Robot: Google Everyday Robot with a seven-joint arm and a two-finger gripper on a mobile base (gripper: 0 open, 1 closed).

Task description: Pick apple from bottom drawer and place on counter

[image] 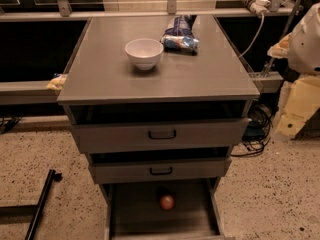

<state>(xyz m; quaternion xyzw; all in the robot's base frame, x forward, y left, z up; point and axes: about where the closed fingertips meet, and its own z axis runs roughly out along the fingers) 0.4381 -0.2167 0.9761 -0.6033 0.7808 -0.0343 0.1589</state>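
The apple point(167, 202), small and red-orange, lies on the floor of the open bottom drawer point(130, 219), near the middle towards the back. The counter point(200, 76) is the grey top of the cabinet, above the two drawers with black handles. My gripper is in view, open. It shows with a white rounded part of my arm point(306, 41) at the right edge, level with the counter and to its right, far from the apple.
A white bowl point(144, 53) and a blue snack bag point(180, 38) sit on the back half of the counter. The two upper drawers point(161, 134) stand slightly pulled out. Cables point(257, 129) lie at the right, and a black bar point(40, 204) on the floor at the left.
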